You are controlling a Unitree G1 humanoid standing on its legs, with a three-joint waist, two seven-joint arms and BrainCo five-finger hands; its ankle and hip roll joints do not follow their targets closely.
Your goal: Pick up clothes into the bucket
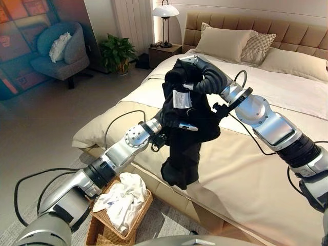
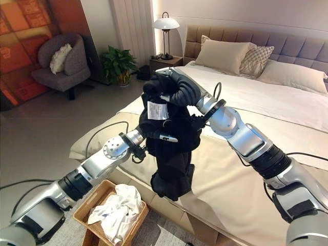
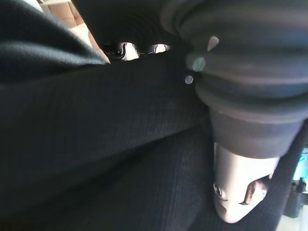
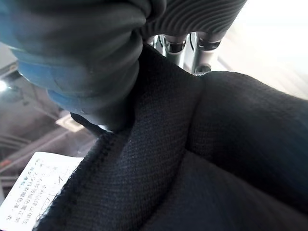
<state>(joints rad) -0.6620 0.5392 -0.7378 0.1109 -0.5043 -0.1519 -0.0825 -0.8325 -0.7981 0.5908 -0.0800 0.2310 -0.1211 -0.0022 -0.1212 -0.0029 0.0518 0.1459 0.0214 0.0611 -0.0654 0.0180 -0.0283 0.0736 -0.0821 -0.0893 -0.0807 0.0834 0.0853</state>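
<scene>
right hand [image 2: 171, 89] clutches black garment [image 2: 171, 154] | left hand [image 2: 154, 134] closing on it | basket [image 2: 89, 205] of white cloth [image 2: 118, 210] below, beside bed [image 2: 246, 174]

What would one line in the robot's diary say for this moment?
black garment: lifted above bed edge | right hand: gripping top | left hand: closing on middle | basket: below, holds white cloth

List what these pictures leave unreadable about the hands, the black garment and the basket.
- Left hand: fingers buried in the black garment; grip unreadable in both eye views.
- Right hand: fingers hidden in cloth folds.
- White label: print too small.
- Basket: bottom covered by white clothes, lower part cut off by the picture's edge.
</scene>
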